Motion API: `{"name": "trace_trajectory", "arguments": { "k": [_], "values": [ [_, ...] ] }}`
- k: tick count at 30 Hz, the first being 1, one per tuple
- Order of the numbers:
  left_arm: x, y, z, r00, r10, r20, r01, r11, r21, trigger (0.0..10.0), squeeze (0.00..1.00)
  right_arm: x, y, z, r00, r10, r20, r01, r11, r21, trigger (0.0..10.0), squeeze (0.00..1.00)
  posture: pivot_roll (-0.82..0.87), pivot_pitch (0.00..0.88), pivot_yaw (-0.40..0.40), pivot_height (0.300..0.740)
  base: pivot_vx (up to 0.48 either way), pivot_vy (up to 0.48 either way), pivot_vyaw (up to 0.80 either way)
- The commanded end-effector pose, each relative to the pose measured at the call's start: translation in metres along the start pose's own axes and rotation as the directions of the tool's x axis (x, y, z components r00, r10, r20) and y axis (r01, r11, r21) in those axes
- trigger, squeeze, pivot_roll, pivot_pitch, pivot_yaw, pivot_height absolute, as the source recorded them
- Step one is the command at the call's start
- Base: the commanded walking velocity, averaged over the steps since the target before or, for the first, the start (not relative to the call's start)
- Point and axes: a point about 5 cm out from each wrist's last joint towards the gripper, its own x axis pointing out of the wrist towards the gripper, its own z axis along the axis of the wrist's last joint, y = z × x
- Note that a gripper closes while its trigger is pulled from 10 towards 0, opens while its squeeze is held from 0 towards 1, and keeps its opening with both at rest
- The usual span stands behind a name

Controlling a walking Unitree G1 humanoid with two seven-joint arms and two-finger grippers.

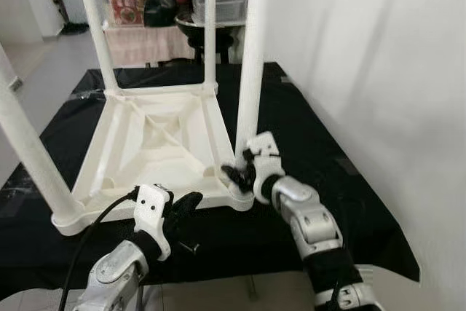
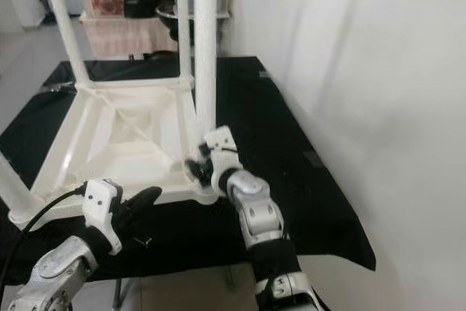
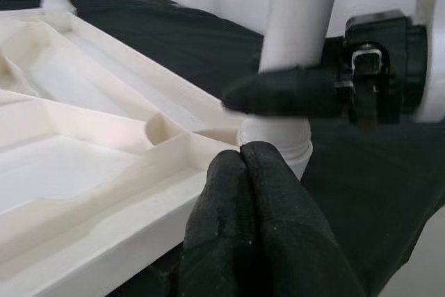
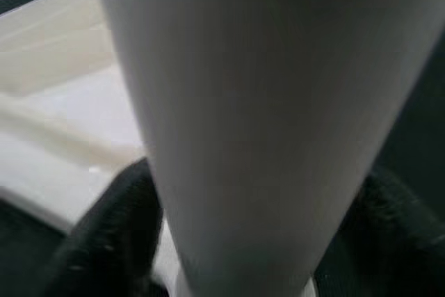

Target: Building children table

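Right hand (image 1: 240,174): fingers pinching table leg (image 1: 251,71) at its base. Left hand (image 1: 191,202): pressed together, against upturned tabletop (image 1: 156,143) rim. Black worktop (image 1: 306,136).

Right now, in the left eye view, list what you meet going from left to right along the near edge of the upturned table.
Near-left table leg → left gripper, fingers together → right gripper, closed on the near-right table leg → white wall.
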Motion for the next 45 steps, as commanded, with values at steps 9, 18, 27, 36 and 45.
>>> {"name": "trace_trajectory", "arguments": {
  "k": [9, 18, 27, 36, 45],
  "values": [
    [0.001, -0.003, 0.0, 1.0, -0.022, -0.005, 0.022, 1.0, 0.003, 10.0, 0.0, -0.008, 0.002, 0.043, 0.904, 0.422, 0.071, -0.4, 0.893, -0.207, 10.0, 0.0, 0.04, 0.0, -0.044, 0.74, 0.0, 0.0, 0.0],
    [-0.001, -0.005, 0.0, 1.0, -0.012, 0.0, 0.012, 1.0, 0.001, 10.0, 0.0, 0.002, -0.018, 0.06, 0.826, 0.562, 0.035, -0.543, 0.812, -0.215, 0.0, 0.0, 0.07, 0.0, -0.059, 0.74, 0.0, 0.0, 0.0],
    [-0.008, 0.002, 0.0, 0.995, 0.097, -0.006, -0.097, 0.995, -0.029, 10.0, 0.0, 0.0, -0.021, 0.051, 0.802, 0.595, 0.045, -0.578, 0.794, -0.188, 0.0, 0.0, 0.07, 0.0, -0.011, 0.74, 0.0, 0.0, 0.0],
    [-0.005, 0.003, 0.003, 0.992, 0.114, -0.051, -0.113, 0.993, 0.03, 10.0, 0.0, 0.004, -0.026, 0.023, 0.935, 0.35, 0.064, -0.34, 0.932, -0.126, 0.0, 0.0, 0.04, 0.0, 0.01, 0.74, 0.0, 0.0, 0.0],
    [0.014, 0.009, 0.014, 0.999, 0.037, -0.033, -0.036, 0.999, 0.016, 10.0, 0.0, -0.001, -0.015, 0.004, 1.0, 0.009, 0.02, -0.009, 0.999, -0.039, 0.0, 0.0, 0.0, 0.0, -0.006, 0.74, 0.0, 0.0, 0.0]
  ]
}}
